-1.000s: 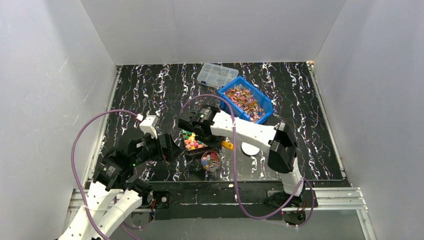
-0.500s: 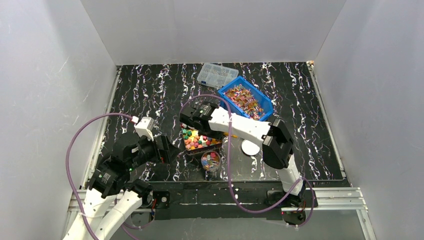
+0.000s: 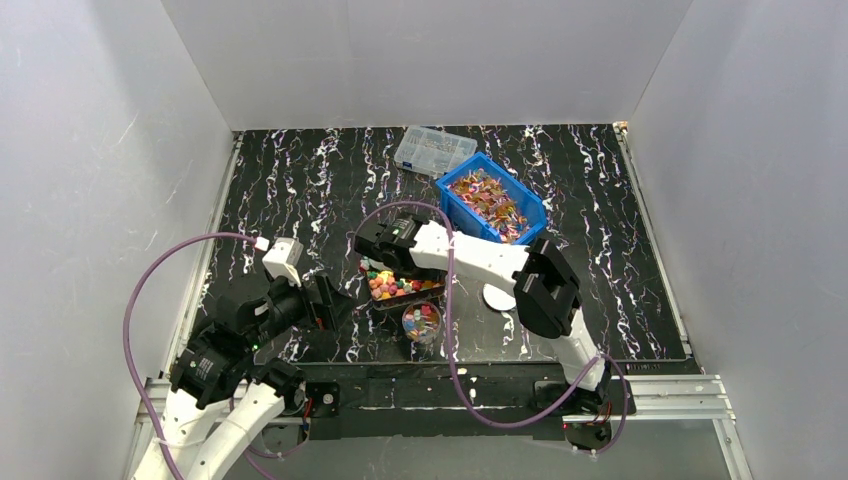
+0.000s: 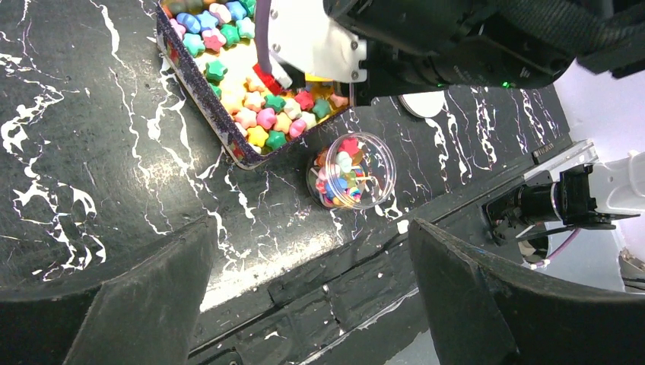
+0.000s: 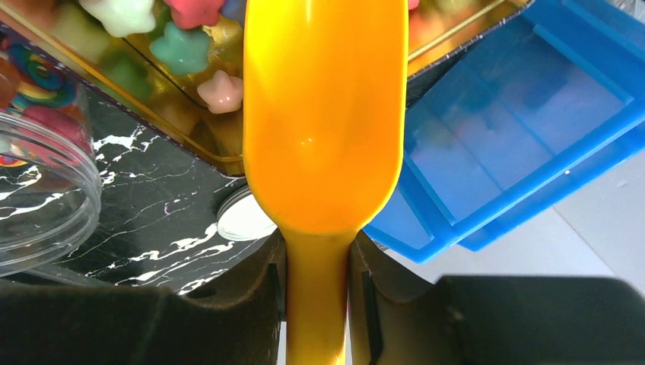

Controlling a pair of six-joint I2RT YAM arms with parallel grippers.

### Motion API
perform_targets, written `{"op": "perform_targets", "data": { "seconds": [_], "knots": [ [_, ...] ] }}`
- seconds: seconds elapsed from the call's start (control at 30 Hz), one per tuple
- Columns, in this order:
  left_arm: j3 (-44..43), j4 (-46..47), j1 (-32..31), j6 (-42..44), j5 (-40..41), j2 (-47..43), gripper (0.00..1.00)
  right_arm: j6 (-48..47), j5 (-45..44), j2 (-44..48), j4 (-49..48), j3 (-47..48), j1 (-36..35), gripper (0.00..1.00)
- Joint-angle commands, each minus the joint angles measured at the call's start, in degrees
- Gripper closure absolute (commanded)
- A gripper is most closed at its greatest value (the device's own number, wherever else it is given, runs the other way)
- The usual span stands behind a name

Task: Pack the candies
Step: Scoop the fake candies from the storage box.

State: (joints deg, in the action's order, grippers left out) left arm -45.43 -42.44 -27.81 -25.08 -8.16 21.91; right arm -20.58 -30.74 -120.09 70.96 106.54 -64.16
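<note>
I have the right gripper clamped on the handle of an orange scoop. The scoop's bowl reaches out over the edge of the dark, gold-lined tin. In the overhead view that gripper sits over the tin's far corner, near the middle of the black marbled table.

The left gripper stands wide and grips nothing. It hangs above the near edge of the table, at about eight o'clock from the tin. Its dark fingers frame the bottom of the left wrist view.

The star candies lie heaped in the tin: green, pink, yellow, orange, blue and red. A clear round jar stands just beside the tin at its five o'clock, upright and uncapped, with more candy in mixed colours inside. A white round lid lies flat on the table at about three o'clock from the tin.

The wrapped candies fill a blue bin at one o'clock from the tin. A clear compartment box lies just beside the bin's far corner, at twelve o'clock.
</note>
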Motion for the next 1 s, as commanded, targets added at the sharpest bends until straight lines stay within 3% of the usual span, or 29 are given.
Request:
{"op": "perform_targets", "data": {
  "seconds": [0.0, 0.97],
  "knots": [
    [0.3, 0.2, 0.3, 0.6, 0.5, -0.3, 0.05, -3.6, -0.6, 0.1, 0.0, -2.1, -1.2, 0.99],
    [0.3, 0.2, 0.3, 0.4, 0.9, 0.3, 0.05, -7.9, 15.6, -4.6, -7.4, 1.5, -4.6, 0.99]
  ]
}}
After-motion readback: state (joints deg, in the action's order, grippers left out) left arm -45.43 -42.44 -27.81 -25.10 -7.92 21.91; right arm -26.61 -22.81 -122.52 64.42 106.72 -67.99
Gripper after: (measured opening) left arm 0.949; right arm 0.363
